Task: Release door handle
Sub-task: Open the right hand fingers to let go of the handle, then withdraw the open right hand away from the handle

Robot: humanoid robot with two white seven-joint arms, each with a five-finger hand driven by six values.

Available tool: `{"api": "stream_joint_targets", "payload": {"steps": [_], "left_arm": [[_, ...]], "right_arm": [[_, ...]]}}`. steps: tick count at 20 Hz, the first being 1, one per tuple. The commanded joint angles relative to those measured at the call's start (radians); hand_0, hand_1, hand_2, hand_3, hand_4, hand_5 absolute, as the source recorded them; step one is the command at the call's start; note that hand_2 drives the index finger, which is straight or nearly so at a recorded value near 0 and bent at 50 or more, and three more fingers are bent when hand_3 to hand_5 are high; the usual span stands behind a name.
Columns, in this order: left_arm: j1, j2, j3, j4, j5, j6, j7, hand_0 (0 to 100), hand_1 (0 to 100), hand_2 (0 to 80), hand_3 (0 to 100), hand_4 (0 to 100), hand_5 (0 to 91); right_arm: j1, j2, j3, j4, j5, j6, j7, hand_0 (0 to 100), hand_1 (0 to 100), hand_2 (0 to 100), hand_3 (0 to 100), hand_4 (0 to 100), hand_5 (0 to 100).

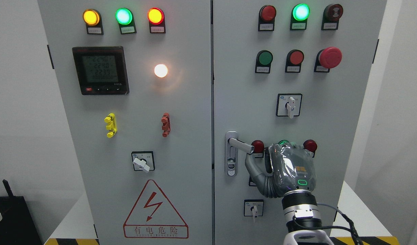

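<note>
Low on the right cabinet door (297,112), the door handle (240,144) juts out toward the right hand (286,170); its thumb touches the lever's tip from below, the other fingers hidden, grip unclear; ease straight back without dragging the lever

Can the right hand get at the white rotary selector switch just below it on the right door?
Probably yes: the right hand sits near the silver door handle, and nothing stands between it and the white rotary selector switch.
</note>
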State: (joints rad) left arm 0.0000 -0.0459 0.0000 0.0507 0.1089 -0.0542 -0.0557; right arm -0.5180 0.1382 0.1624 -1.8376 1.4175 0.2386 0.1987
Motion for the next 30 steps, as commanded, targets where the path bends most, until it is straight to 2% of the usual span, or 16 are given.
{"api": "stream_joint_targets", "payload": {"steps": [1,7,13,17,18,19,20,21,22,23,24,25,26,27,28,30], "left_arm": [[-0.026,0.001,0.017,0.0,0.0,0.001,0.0,12,39,0.0,0,0,0.0],[-0.026,0.0,0.017,0.0,0.0,0.001,0.0,12,39,0.0,0,0,0.0],[-0.026,0.0,0.017,0.0,0.0,0.001,0.0,12,39,0.0,0,0,0.0],[-0.026,0.0,0.017,0.0,0.0,0.001,0.0,12,39,0.0,0,0,0.0],[-0.026,0.0,0.017,0.0,0.0,0.001,0.0,12,39,0.0,0,0,0.0],[-0.026,0.0,0.017,0.0,0.0,0.001,0.0,12,39,0.0,0,0,0.0],[-0.026,0.0,0.017,0.0,0.0,0.001,0.0,12,39,0.0,0,0,0.0],[-0.026,0.0,0.017,0.0,0.0,0.001,0.0,12,39,0.0,0,0,0.0],[-0.026,0.0,0.017,0.0,0.0,0.001,0.0,12,39,0.0,0,0,0.0],[-0.026,0.0,0.017,0.0,0.0,0.001,0.0,12,39,0.0,0,0,0.0],[-0.026,0.0,0.017,0.0,0.0,0.001,0.0,12,39,0.0,0,0,0.0],[-0.026,0.0,0.017,0.0,0.0,0.001,0.0,12,39,0.0,0,0,0.0],[-0.026,0.0,0.017,0.0,0.0,0.001,0.0,12,39,0.0,0,0,0.0],[-0.026,0.0,0.017,0.0,0.0,0.001,0.0,12,39,0.0,0,0,0.0],[-0.026,0.0,0.017,0.0,0.0,0.001,0.0,12,39,0.0,0,0,0.0],[-0.026,0.0,0.017,0.0,0.0,0.001,0.0,12,39,0.0,0,0,0.0]], "right_arm": [[-0.002,0.0,-0.001,0.0,0.0,-0.001,-0.001,53,11,98,100,90,99],[0.029,-0.002,0.009,-0.028,0.0,-0.004,-0.002,53,11,98,100,90,99],[0.11,-0.009,0.014,-0.101,0.001,-0.041,-0.021,53,12,98,100,90,99],[0.159,-0.083,0.003,-0.166,0.001,-0.065,-0.097,55,12,95,100,88,99],[0.17,-0.106,0.002,-0.181,0.001,-0.067,-0.122,55,13,89,100,87,97],[0.179,-0.127,-0.001,-0.196,0.001,-0.065,-0.149,55,13,74,94,80,85],[0.188,-0.144,-0.013,-0.206,0.0,-0.067,-0.177,54,14,69,91,78,81],[0.197,-0.15,-0.03,-0.21,-0.002,-0.068,-0.2,53,15,55,78,68,69],[0.208,-0.153,-0.047,-0.213,-0.018,-0.08,-0.222,53,13,39,65,54,56],[0.217,-0.161,-0.067,-0.213,-0.058,-0.117,-0.235,53,12,33,60,49,50],[0.226,-0.172,-0.098,-0.212,-0.11,-0.168,-0.243,51,10,24,45,37,38],[0.236,-0.181,-0.128,-0.21,-0.161,-0.221,-0.243,50,8,13,27,18,21],[0.248,-0.19,-0.158,-0.209,-0.198,-0.273,-0.24,50,7,9,19,12,15],[0.259,-0.196,-0.188,-0.207,-0.215,-0.316,-0.24,48,5,1,8,0,2],[0.268,-0.199,-0.217,-0.207,-0.218,-0.352,-0.239,48,3,0,0,0,0],[0.294,-0.2,-0.266,-0.206,-0.224,-0.404,-0.237,47,1,0,0,0,0]]}}
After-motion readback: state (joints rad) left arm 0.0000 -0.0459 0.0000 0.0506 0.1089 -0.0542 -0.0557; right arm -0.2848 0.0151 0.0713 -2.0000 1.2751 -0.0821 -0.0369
